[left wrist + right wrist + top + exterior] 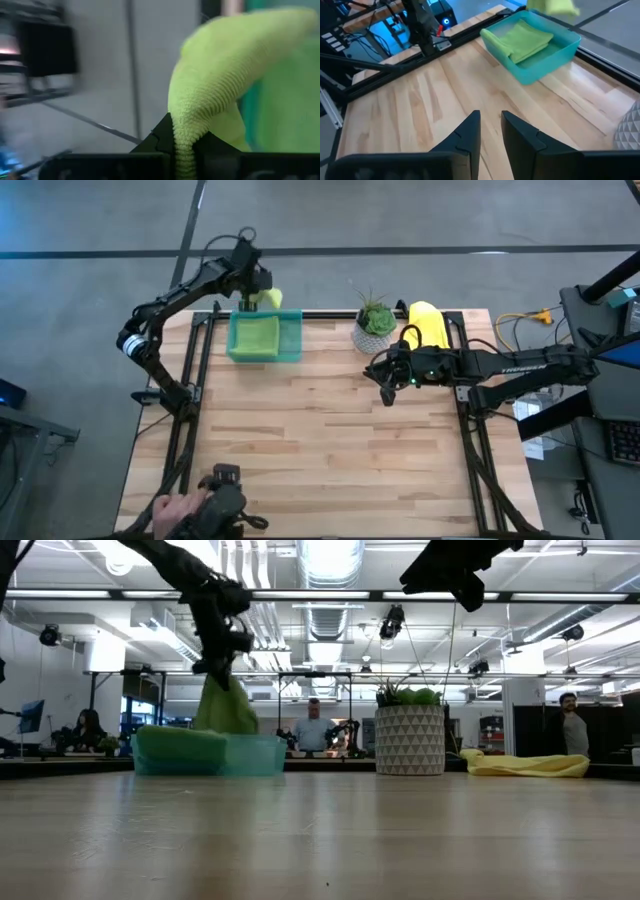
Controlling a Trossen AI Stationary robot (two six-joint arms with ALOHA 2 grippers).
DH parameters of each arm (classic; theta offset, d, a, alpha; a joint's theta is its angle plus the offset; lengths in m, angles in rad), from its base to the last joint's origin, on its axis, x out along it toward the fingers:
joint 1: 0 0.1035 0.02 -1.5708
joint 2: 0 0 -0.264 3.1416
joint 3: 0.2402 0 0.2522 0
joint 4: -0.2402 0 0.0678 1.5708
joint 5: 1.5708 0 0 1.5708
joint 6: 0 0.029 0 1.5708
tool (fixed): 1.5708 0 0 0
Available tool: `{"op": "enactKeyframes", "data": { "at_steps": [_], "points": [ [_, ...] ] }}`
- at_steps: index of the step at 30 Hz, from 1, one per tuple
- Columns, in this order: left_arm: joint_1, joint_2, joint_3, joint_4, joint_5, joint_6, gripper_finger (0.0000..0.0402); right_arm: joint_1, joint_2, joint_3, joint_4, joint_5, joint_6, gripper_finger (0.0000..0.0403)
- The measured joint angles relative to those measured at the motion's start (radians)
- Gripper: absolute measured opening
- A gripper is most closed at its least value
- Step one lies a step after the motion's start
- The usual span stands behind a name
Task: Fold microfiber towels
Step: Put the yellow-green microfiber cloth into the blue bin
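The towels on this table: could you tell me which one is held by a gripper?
The lime green towel pinched by the left gripper above the tray; another lies in it.

Hidden, cropped and blurred parts

In the left wrist view the lime green towel is smeared by motion, its lower end vanishing between the left gripper fingers, whose tips it covers; the room behind it is a blur. In the low view the right gripper is cut by the top edge, but its fingers can still be seen there. In the right wrist view, the plant pot shows only as a corner at the edge. At the high view's bottom edge a dark object is cropped and cannot be identified.
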Motion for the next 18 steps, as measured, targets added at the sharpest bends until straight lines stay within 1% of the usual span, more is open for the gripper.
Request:
{"op": "enactKeyframes", "data": {
  "at_steps": [3,6,7,9,13,18],
  "points": [
    [0.001,-0.002,0.029,0.093,-0.002,0.054,0.0000,-0.009,0.000,0.000,0.001,0.000,0.000,0.0075],
    [0.010,0.010,0.013,0.210,-0.001,0.179,0.0000,-0.010,0.000,0.005,0.002,-0.009,0.002,0.0074],
    [0.011,0.019,0.008,0.220,-0.001,0.206,0.0000,-0.010,0.000,0.008,0.003,-0.016,0.009,0.0072],
    [0.011,0.042,-0.002,0.196,-0.002,0.207,0.0000,-0.010,-0.003,0.015,0.003,-0.046,0.028,0.0070],
    [0.012,0.068,-0.061,0.108,0.003,0.128,0.0000,-0.009,-0.008,0.025,-0.007,-0.132,0.056,0.0068],
    [0.013,0.035,-0.137,0.058,0.007,0.082,0.0000,-0.008,-0.014,0.025,-0.040,-0.139,0.078,0.0068]
  ]
}}
